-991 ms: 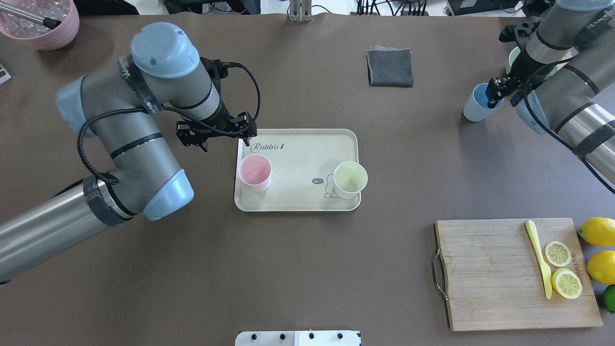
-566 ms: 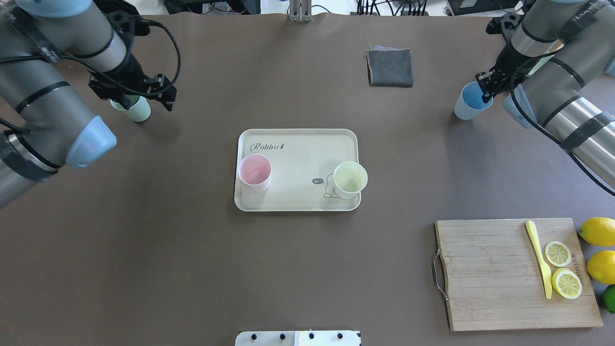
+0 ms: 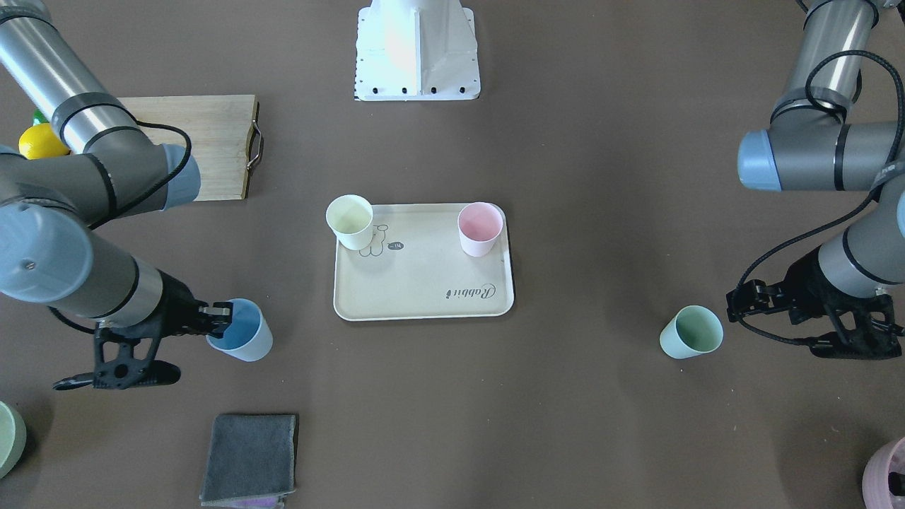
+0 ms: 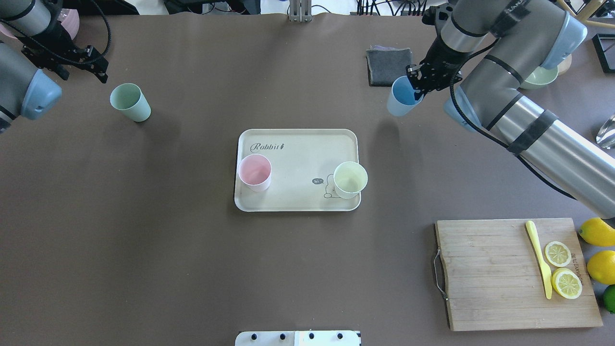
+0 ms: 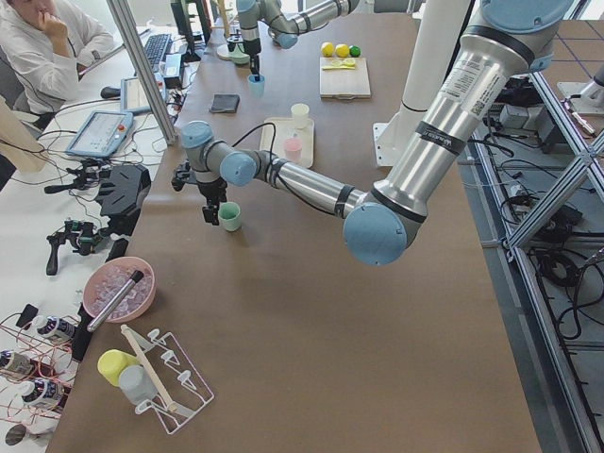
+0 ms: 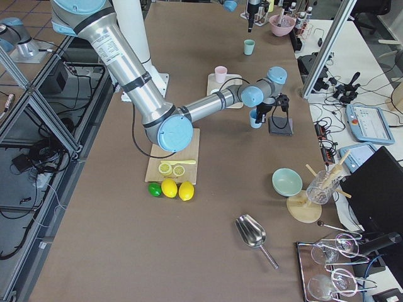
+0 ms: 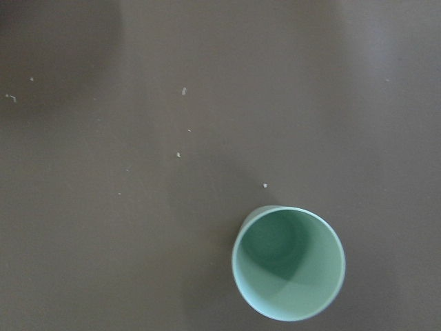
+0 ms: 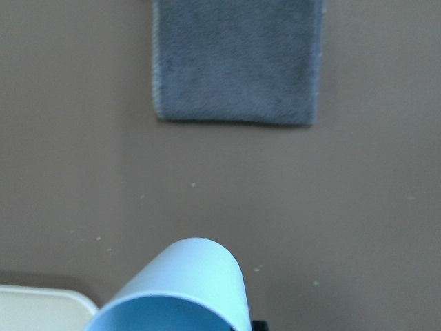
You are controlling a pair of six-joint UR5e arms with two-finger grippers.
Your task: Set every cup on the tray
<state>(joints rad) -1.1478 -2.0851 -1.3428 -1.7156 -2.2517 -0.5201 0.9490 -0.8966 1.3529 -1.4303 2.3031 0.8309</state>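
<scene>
The cream tray (image 4: 298,144) lies mid-table and holds the pink cup (image 4: 254,172) and the pale yellow cup (image 4: 350,179). My right gripper (image 4: 417,81) is shut on the rim of the light blue cup (image 4: 401,98) and holds it just beyond the tray's far right corner. This cup also shows in the front view (image 3: 244,332) and the right wrist view (image 8: 186,289). The mint green cup (image 4: 129,102) stands upright on the table at the far left. My left gripper (image 4: 82,72) is open and empty, up and left of it. The left wrist view shows that cup (image 7: 288,263) alone.
A folded grey cloth (image 4: 390,67) lies at the back, close behind the blue cup. A wooden cutting board (image 4: 490,274) with a yellow knife and lemon slices sits front right, with whole lemons beside it. A pale green bowl (image 4: 540,77) is back right and a mauve-pink vessel (image 3: 887,470) back left.
My left arm swung from the tray to the far left, stood around the green cup, then drew back from it. My right gripper carried the blue cup leftward toward the tray.
</scene>
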